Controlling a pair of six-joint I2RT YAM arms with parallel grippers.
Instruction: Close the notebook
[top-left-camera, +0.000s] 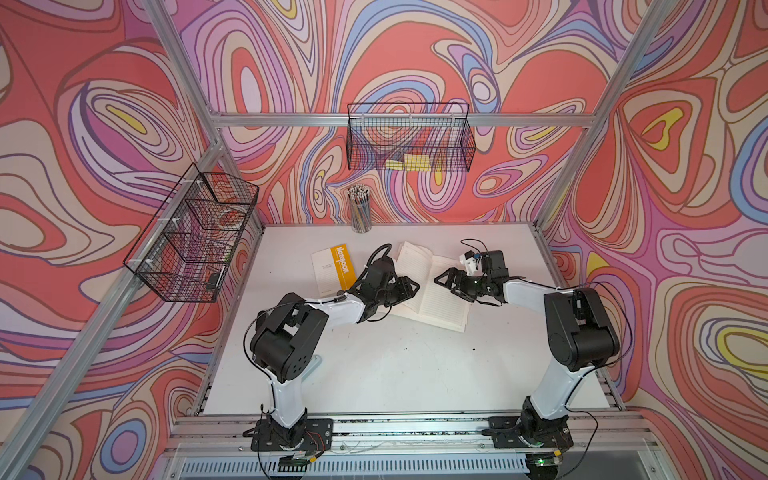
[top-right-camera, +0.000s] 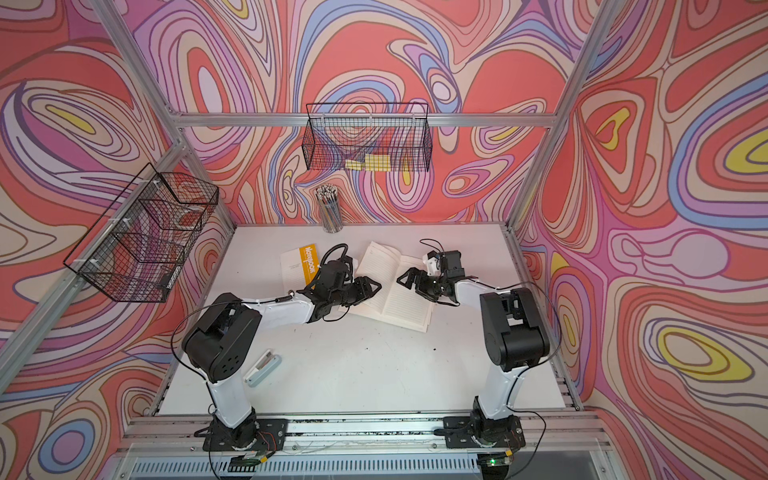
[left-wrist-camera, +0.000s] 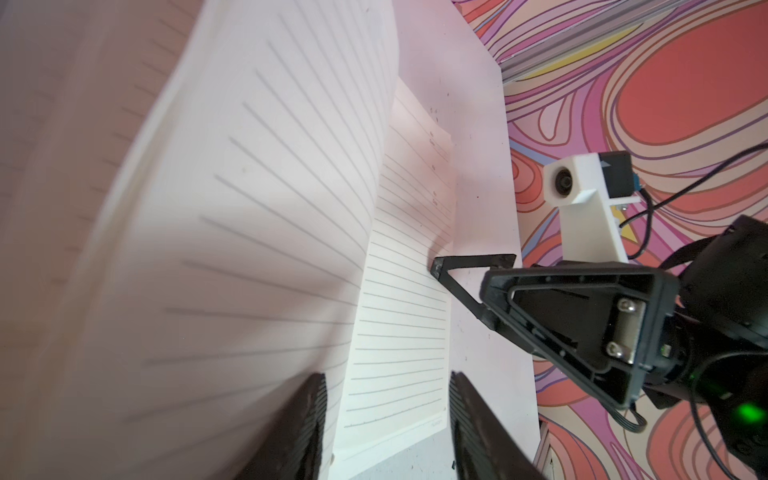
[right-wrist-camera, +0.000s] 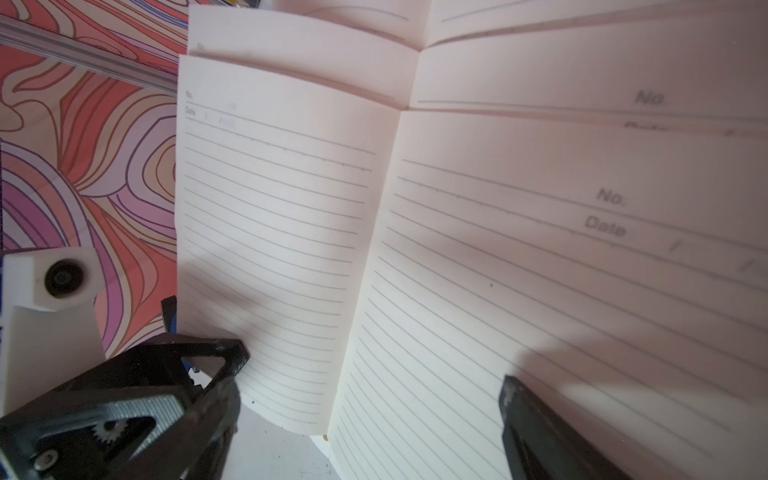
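Observation:
The notebook (top-left-camera: 436, 291) lies open on the white table, showing cream lined pages in both top views (top-right-camera: 399, 295). Its left-hand leaf (left-wrist-camera: 249, 208) is lifted and bowed, while the right-hand page (left-wrist-camera: 399, 291) lies flat. My left gripper (top-left-camera: 410, 286) is at the lifted leaf's outer edge. In the left wrist view it (left-wrist-camera: 386, 415) stands open, one finger (left-wrist-camera: 309, 419) against the raised leaf and nothing pinched. My right gripper (top-left-camera: 441, 279) faces it from the notebook's other side. It (right-wrist-camera: 374, 399) is open wide over the page, one fingertip (left-wrist-camera: 436, 266) at the flat page's edge.
A closed notebook with an orange stripe (top-left-camera: 334, 268) lies just left of my left gripper. A cup of pencils (top-left-camera: 360, 210) stands at the back edge. Wire baskets hang on the back wall (top-left-camera: 409, 137) and the left wall (top-left-camera: 191, 237). A pale stapler (top-right-camera: 262, 368) lies by the left arm.

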